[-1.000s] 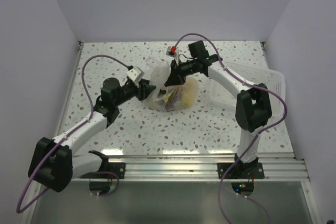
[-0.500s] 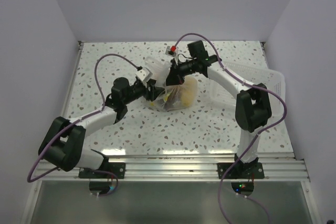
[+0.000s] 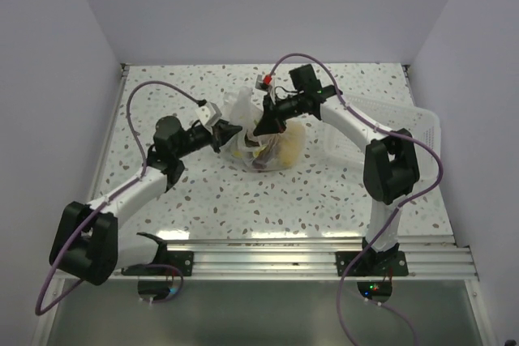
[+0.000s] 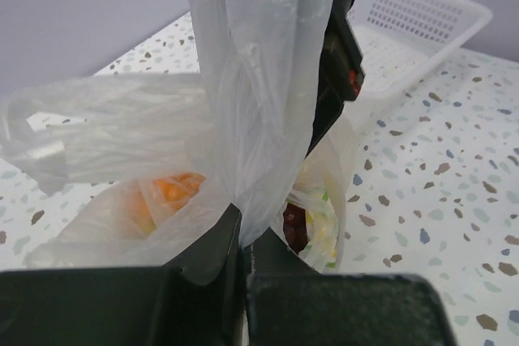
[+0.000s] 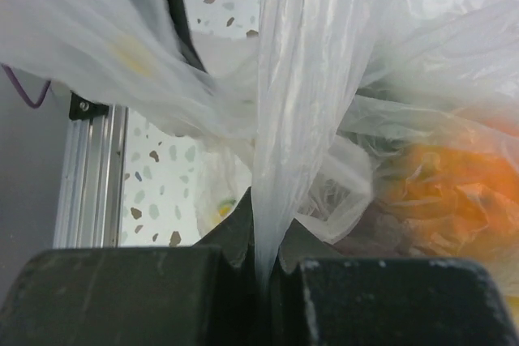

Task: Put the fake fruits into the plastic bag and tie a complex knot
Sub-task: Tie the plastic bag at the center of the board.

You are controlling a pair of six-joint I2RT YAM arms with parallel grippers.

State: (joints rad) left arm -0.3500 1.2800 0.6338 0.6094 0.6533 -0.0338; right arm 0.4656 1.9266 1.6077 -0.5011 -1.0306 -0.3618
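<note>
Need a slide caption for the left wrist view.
Left pincer shut on a strip of the plastic bag, fake fruits inside, white tray behind.

— Where are we standing here?
— We are in a robotics lab cell: plain pale walls box in our speckled tabletop, and the left arm and right arm, trailing purple cables, stand bolted to an aluminium rail.

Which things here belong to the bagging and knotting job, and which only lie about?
Belong to the job: plastic bag; fake fruits inside it; left gripper and right gripper, both pinching its film.
Only lying about: white slotted tray, to the bag's right.
</note>
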